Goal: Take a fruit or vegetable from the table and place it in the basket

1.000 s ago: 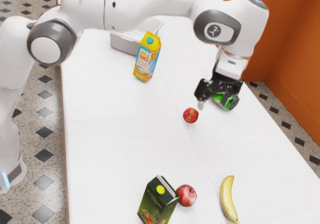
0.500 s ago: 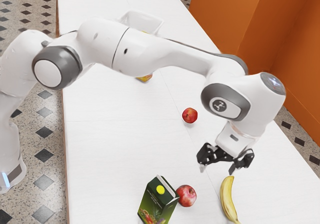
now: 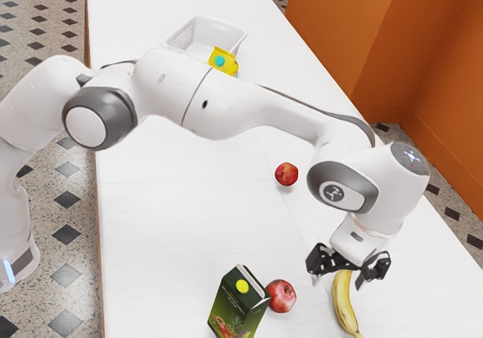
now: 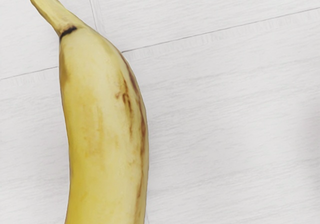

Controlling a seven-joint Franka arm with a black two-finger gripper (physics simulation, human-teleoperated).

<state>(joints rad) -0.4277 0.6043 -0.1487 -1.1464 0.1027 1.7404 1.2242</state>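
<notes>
The end effector (image 3: 337, 281) hangs wide open above the banana (image 3: 344, 308) — nearer the counter's (image 3: 181, 225) exterior-view right edge — with the basket (image 3: 219, 31) toward the far edge.

White arm segments, dark grey joint rings, and a black gripper (image 3: 337, 281).

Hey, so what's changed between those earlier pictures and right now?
The black two-finger pincer has moved down the exterior view and a little toward its right, and is now open at the stem end of the curved yellow banana, not gripping it. The banana, the dark green carton with a yellow cap and the round red apple beside it stayed put.
</notes>
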